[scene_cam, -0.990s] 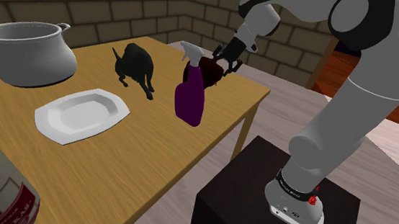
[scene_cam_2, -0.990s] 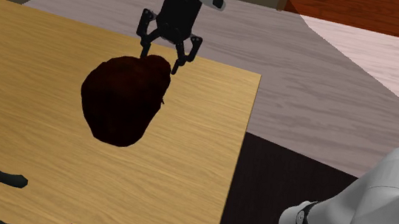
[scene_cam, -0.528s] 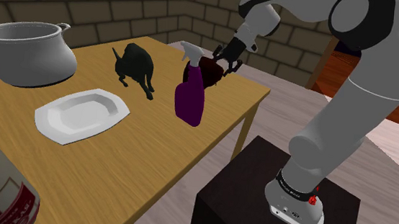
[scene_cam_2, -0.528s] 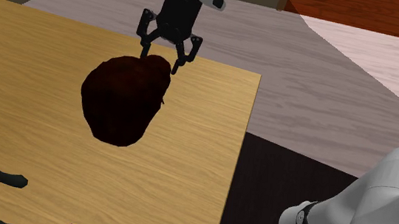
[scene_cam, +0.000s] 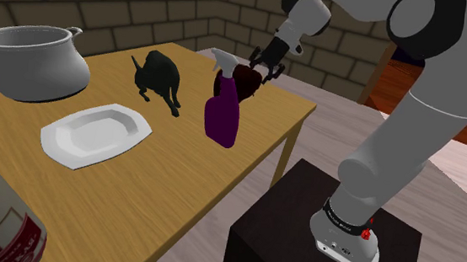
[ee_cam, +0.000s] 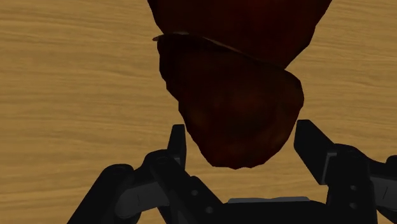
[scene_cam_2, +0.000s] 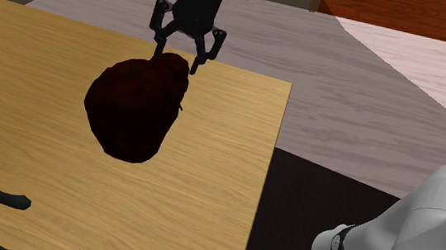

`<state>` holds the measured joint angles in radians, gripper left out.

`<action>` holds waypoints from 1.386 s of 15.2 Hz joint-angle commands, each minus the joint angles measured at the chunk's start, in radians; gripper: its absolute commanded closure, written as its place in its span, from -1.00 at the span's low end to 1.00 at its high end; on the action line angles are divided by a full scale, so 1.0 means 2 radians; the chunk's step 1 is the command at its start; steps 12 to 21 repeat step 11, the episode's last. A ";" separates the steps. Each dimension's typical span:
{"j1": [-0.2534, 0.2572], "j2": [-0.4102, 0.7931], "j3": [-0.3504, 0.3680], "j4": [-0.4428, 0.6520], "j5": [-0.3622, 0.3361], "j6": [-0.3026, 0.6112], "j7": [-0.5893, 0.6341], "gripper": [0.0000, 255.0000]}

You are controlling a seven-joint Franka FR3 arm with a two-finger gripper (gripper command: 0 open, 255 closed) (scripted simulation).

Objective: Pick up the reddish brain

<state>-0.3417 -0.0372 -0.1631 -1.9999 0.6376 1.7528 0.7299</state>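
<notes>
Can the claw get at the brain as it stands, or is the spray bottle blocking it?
Looks like yes: the claw straddles the narrow end of the dark red brain, fingers seemingly pressed on both sides. The purple spray bottle stands beside the brain, off the claw's path.

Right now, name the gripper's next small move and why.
Probably lift straight up, slowly: the gripper clasps only the narrow end of the dark red brain, most of its bulk lying beyond the fingers over the wooden table, so a jerk might loosen it.

Wooden desk (scene_cam: 257, 129) carries a grey pot (scene_cam: 34, 61), white plate (scene_cam: 96, 133), black animal figure (scene_cam: 161, 79) and purple spray bottle (scene_cam: 223, 112) — standing apart.
</notes>
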 commanded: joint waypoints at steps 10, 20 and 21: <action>-0.002 -0.013 -0.002 0.051 -0.008 -0.052 0.035 1.00; -0.002 -0.012 -0.002 0.051 -0.008 -0.052 0.035 1.00; -0.002 -0.012 -0.002 0.051 -0.008 -0.052 0.035 1.00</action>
